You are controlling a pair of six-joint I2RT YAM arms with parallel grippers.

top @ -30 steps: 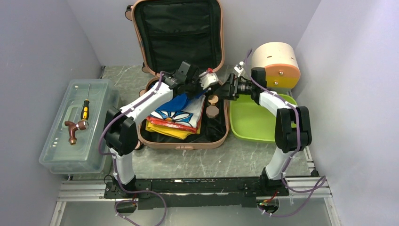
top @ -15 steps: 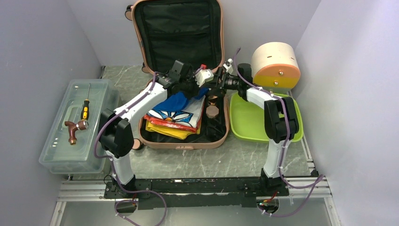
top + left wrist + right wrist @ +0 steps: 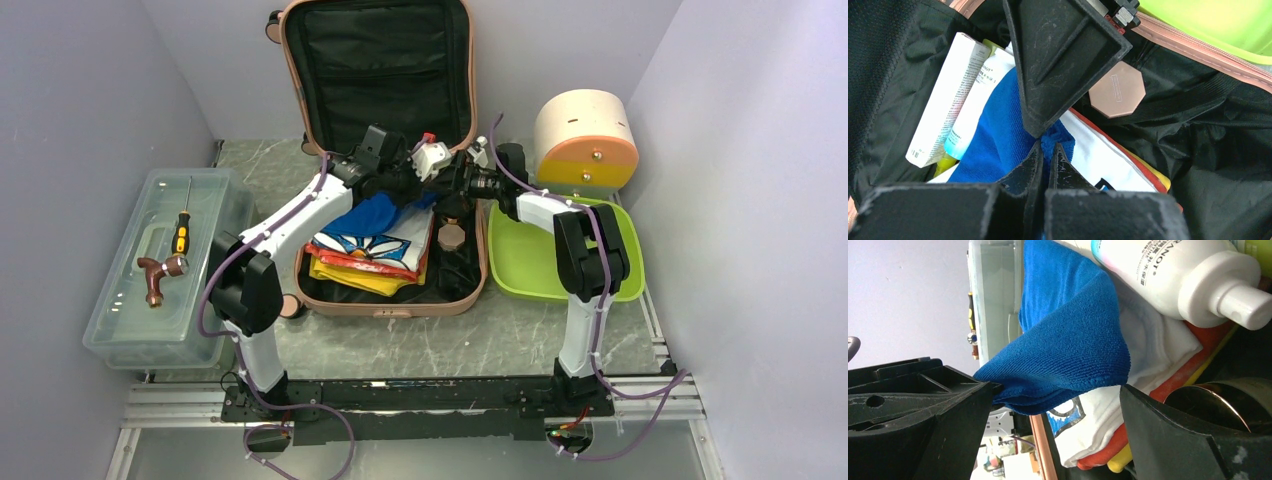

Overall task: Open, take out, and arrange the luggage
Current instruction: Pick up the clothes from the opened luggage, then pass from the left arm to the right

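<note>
while the luggage (image 3: 385,311) lies open in the middle of the grey marbled surface (image 3: 420,345), its black-lined lid stands upright against the back wall and its base faces up, between the clear bin (image 3: 120,325) on the left and the lime-green tray (image 3: 530,268) touching its right rim. both arms reach over the far part of the base and meet there. the left end effector (image 3: 1046,150) has its fingers pressed together on a fold of the blue cloth (image 3: 998,135), which rises from the top of a folded stack with a white flower-print piece (image 3: 378,245) over orange and yellow layers. the right end effector (image 3: 1057,390) is spread wide, and the pinched corner of the blue cloth sits between its two fingers; from the left wrist view one of its fingers (image 3: 1063,55) hangs just above the left fingertips. a white pump bottle (image 3: 1168,275) and a white box (image 3: 943,97) lie at the far end of the base, beside the cloth. a copper octagonal cap (image 3: 1117,90) rests on the black lining to the right of the stack. a screwdriver (image 3: 181,232) and a small hammer (image 3: 160,270) lie on the bin's lid. a cream and orange drum (image 3: 585,140) sits behind the tray.
</note>
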